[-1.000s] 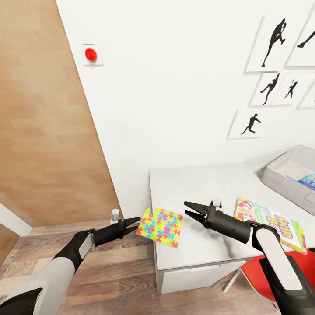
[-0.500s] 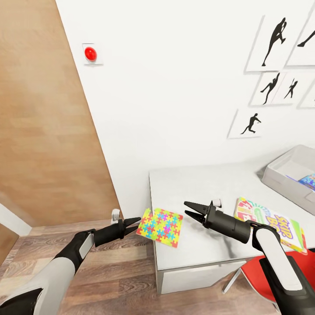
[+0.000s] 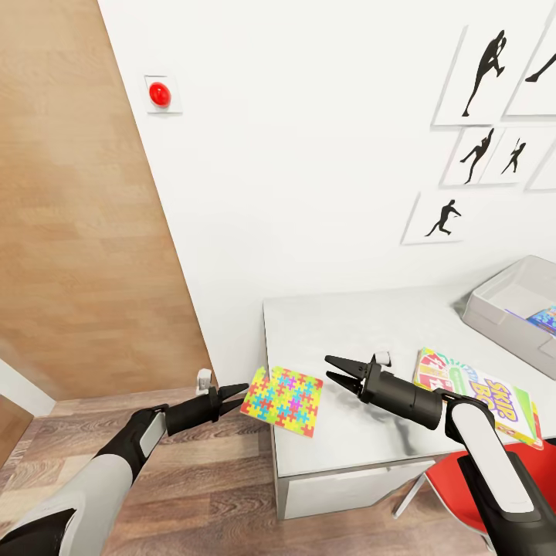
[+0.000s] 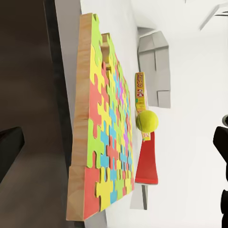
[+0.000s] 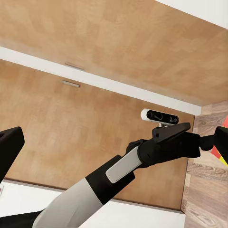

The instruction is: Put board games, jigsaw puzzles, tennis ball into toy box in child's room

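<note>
1. The left gripper [image 3: 238,391] sits just off the table's [image 3: 340,324] left edge, fingertips right at the overhanging corner of the jigsaw puzzle [image 3: 283,401]. Honestly can't tell whether it's open or pinching the slab.
2. That puzzle lies at the table's near-left corner, partly hanging over the edge. In the left wrist view it [image 4: 102,137] looks like a wooden-backed board with a colourful piece pattern.
3. The right gripper [image 3: 340,371] hovers over the table just right of the puzzle, jaws spread wide, holding nothing.
4. The Skip-Bo carton [image 3: 479,394] lies flat near the table's front edge, over to the right, behind the right arm.
5. The toy box [image 3: 502,309] is at the far right of the table, with something blue and printed [image 3: 545,318] inside it.
6. The tennis ball [image 4: 147,120] shows in the left wrist view, sitting on the table beyond the puzzle, near the carton.
7. Red-and-white chair [image 3: 463,494] pokes out under the table's near-right side.
8. There's a red wall button [image 3: 160,95] up on the white wall to the left.
</note>
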Robot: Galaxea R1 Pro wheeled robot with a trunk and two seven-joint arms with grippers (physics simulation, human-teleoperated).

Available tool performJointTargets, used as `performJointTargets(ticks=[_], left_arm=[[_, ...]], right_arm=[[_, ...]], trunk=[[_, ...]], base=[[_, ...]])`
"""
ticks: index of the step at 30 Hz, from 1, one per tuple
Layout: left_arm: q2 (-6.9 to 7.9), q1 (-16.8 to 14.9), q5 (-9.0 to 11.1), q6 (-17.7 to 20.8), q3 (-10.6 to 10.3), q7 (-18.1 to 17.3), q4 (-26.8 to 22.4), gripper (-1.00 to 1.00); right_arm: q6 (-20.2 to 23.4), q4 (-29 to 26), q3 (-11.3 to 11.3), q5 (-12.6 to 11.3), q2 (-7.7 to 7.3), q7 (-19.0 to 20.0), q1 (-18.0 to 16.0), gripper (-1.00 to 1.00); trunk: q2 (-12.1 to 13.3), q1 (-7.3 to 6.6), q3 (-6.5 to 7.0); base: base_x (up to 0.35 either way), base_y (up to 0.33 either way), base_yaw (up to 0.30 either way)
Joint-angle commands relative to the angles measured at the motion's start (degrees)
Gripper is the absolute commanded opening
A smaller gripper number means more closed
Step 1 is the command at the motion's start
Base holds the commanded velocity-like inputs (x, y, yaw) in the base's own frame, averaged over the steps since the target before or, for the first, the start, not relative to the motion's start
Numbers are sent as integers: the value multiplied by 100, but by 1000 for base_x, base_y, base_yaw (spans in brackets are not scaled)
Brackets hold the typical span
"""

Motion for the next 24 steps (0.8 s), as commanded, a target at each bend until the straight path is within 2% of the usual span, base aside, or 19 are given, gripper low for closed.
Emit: performJointTargets(ticks=[1, 6, 16, 21, 24], left_arm=[[-1, -5, 5, 50, 14, -14, 2, 100], [-1, -4, 6, 50, 14, -14, 2, 100], [-3, -4, 1, 50, 8, -14, 2, 100], [-8, -4, 1, 50, 8, -14, 2, 100], [-9, -3, 0, 50, 7, -14, 2, 100]], right_arm=[[7, 1, 2, 50, -3, 53, -4, 100], [7, 1, 2, 50, -3, 54, -4, 100], [7, 1, 3, 50, -3, 54, -4, 100], [7, 1, 5, 50, -3, 53, -4, 100], [7, 1, 4, 50, -3, 52, -4, 100]], trunk=[[-44, 22, -23], [-244, 132, -113], [-244, 132, -113], [-445, 242, -203], [-445, 242, -203]], base=[[0, 0, 0], [0, 0, 0], [0, 0, 0], [0, 0, 0], [0, 0, 0]])
